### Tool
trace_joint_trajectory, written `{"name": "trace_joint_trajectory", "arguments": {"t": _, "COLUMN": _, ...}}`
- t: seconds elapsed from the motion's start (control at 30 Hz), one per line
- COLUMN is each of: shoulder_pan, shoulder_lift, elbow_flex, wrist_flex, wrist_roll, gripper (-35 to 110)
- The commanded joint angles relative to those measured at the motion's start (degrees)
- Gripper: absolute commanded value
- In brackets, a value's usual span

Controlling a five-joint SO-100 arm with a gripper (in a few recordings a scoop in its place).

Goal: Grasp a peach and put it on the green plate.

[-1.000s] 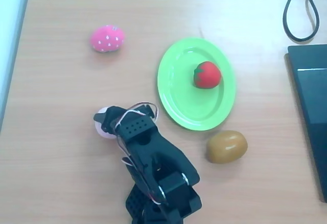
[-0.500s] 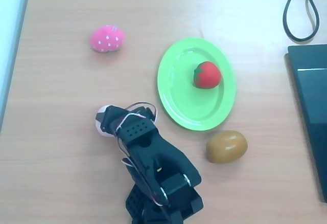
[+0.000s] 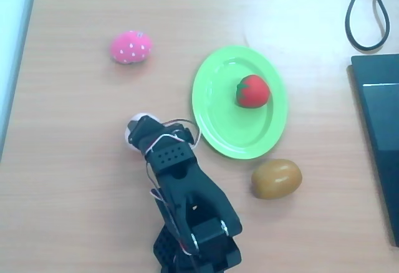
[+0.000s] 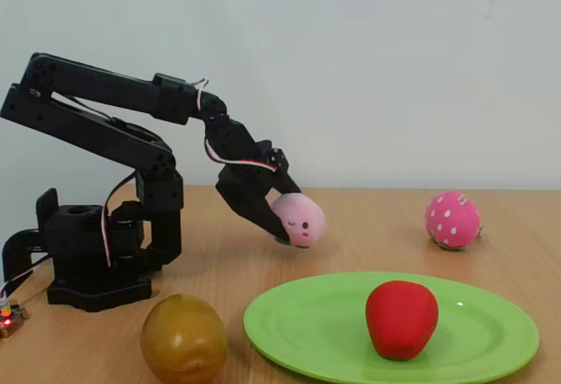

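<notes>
Pincer clenched on the peach, holding it just above the worktop, left of the green plate in the overhead view; a red strawberry sits on that plate.

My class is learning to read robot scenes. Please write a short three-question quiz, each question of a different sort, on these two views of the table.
1. True or false: the pincer grips the peach.
2. What lies on the green plate? A) red strawberry B) brown fruit C) nothing
3. Fill in: in the overhead view, the pink strawberry lies ____ of the plate.

Key: 1 true. 2 A, the red strawberry; the brown fruit sits on the table. 3 left.
</notes>
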Motion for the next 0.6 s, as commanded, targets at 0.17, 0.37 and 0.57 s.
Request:
{"name": "trace_joint_trajectory", "arguments": {"t": 0.17, "shoulder_pan": 5.2, "shoulder_lift": 0.7, "elbow_flex": -7.4, "wrist_flex": 0.0, "wrist_roll": 9.7, "gripper": 18}}
{"name": "trace_joint_trajectory", "arguments": {"t": 0.37, "shoulder_pan": 12.6, "shoulder_lift": -0.5, "elbow_flex": -11.7, "wrist_flex": 0.0, "wrist_roll": 18.5, "gripper": 19}}
{"name": "trace_joint_trajectory", "arguments": {"t": 0.57, "shoulder_pan": 19.6, "shoulder_lift": -0.4, "elbow_flex": -13.4, "wrist_flex": 0.0, "wrist_roll": 28.6, "gripper": 17}}
